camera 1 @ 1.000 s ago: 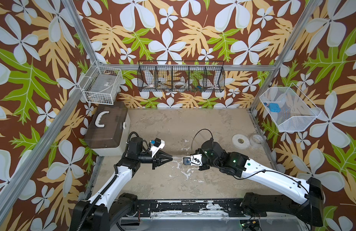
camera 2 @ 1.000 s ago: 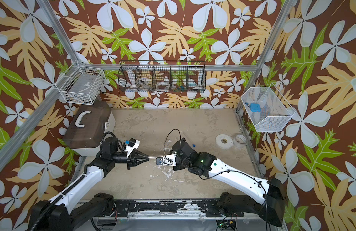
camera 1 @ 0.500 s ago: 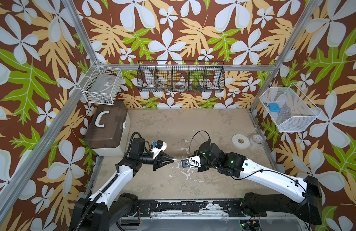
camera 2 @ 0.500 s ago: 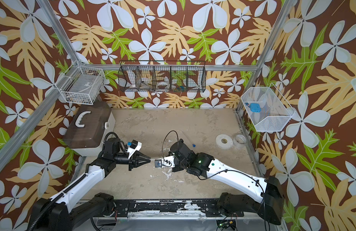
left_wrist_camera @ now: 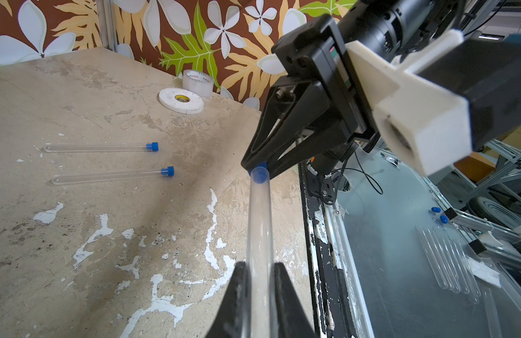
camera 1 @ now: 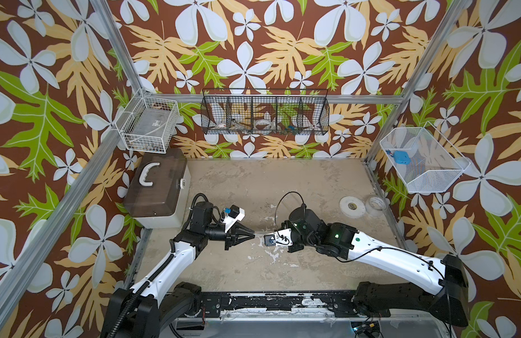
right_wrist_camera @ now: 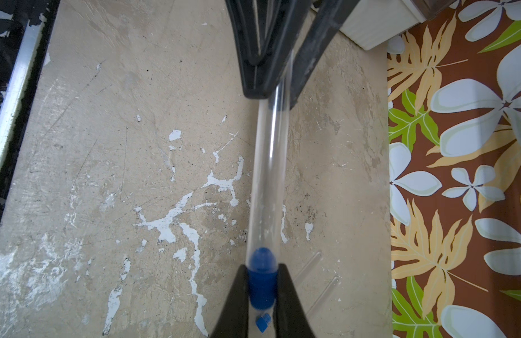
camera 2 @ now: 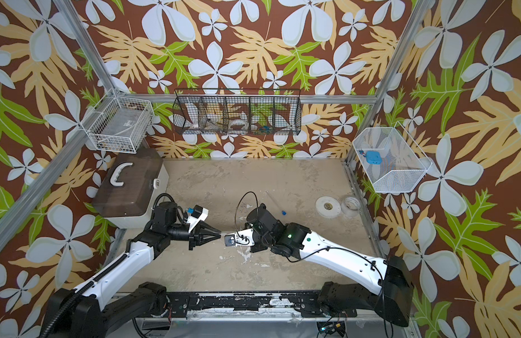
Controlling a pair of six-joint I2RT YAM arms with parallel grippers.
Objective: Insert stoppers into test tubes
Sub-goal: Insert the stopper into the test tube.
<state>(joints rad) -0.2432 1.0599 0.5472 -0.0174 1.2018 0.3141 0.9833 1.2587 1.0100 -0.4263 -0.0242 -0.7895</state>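
Scuffed beige tabletop (left_wrist_camera: 86,96), loud flowery walls. The left gripper (left_wrist_camera: 259,266) is clamping a clear test tube (left_wrist_camera: 259,225) up off the surface. The right gripper (right_wrist_camera: 262,267) is pinching a blue stopper (right_wrist_camera: 262,288), whose tip is sitting inside the tube's mouth. Two capped tubes (left_wrist_camera: 101,147) are lying well apart from both.

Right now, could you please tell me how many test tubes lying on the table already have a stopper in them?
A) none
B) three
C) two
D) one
C: the left wrist view shows one lying tube and a second lying tube, each plugged blue at its mouth; the third tube is being held.
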